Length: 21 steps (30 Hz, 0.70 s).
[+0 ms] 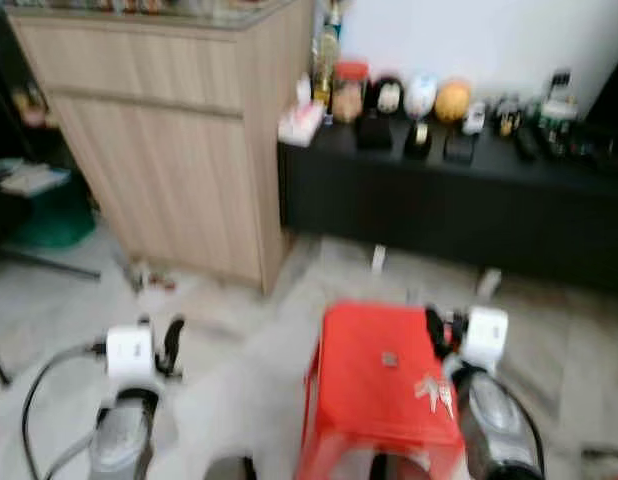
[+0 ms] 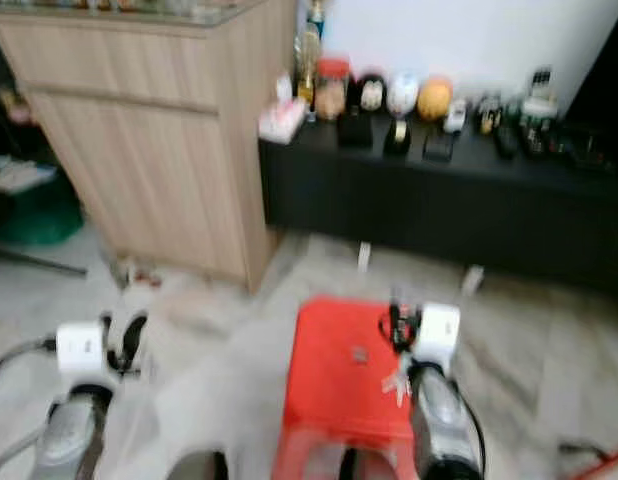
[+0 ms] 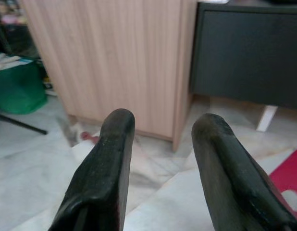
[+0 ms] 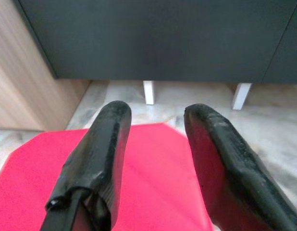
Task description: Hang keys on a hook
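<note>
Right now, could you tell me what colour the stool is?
Red; the stool shows best in the left eye view.

One red stool, one bunch of keys, two claws, one wooden cabinet, one black sideboard

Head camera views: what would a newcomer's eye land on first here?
The bright red stool on the pale floor just ahead, with a bunch of keys lying on its seat near the right edge. The right tool hovers open over the stool; the left tool, also open, hangs over bare floor. Beyond stand a light wooden cabinet and a black sideboard crowded with small items.
</note>
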Motion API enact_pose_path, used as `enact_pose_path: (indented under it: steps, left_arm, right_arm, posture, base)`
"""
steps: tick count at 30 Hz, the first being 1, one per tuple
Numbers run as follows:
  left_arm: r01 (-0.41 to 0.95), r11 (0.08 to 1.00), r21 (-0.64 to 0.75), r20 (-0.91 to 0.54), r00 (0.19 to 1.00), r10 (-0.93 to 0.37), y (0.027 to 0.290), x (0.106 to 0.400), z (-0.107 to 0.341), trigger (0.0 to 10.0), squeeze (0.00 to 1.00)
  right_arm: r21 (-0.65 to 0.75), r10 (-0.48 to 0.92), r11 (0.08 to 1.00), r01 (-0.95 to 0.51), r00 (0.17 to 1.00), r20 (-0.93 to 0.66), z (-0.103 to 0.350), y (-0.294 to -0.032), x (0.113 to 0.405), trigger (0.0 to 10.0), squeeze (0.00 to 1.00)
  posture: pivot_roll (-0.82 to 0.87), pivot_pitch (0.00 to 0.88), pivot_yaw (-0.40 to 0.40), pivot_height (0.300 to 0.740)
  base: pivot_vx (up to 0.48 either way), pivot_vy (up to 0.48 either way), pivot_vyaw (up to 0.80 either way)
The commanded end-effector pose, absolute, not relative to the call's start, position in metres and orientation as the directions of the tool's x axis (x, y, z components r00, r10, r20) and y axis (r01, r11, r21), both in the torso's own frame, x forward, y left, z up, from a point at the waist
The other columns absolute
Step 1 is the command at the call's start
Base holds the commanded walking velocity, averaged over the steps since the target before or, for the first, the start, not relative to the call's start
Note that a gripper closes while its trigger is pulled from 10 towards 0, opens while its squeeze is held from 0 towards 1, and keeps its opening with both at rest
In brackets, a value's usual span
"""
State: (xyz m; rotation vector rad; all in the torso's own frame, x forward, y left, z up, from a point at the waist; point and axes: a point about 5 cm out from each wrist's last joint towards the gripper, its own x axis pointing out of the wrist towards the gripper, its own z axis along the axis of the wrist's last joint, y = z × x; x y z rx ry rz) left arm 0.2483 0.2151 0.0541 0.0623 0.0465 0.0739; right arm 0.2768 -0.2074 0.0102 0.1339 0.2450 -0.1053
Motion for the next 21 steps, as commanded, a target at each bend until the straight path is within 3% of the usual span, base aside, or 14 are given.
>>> enact_pose_path:
  steps: [1, 21]
  left_arm:
    - [-0.091, 0.993, 0.079, -0.047, 0.994, 0.095, 0.223, 0.246, 0.054, 10.0, 0.00]
    - [-0.099, 0.992, 0.072, -0.093, 0.990, 0.106, 0.227, 0.238, 0.043, 10.0, 0.00]
  right_arm:
    - [0.136, -0.074, 0.985, 0.108, 0.969, -0.236, 0.013, -0.201, 0.281, 10.0, 0.00]
    - [0.134, -0.065, 0.986, 0.102, 0.964, -0.257, 0.008, -0.198, 0.279, 10.0, 0.00]
  posture:
    - [0.04, 0.000, -0.052, 0.617]
    - [0.04, 0.000, -0.051, 0.604]
  base:
    - [0.266, 0.000, 0.00]
    - [0.000, 0.000, 0.00]
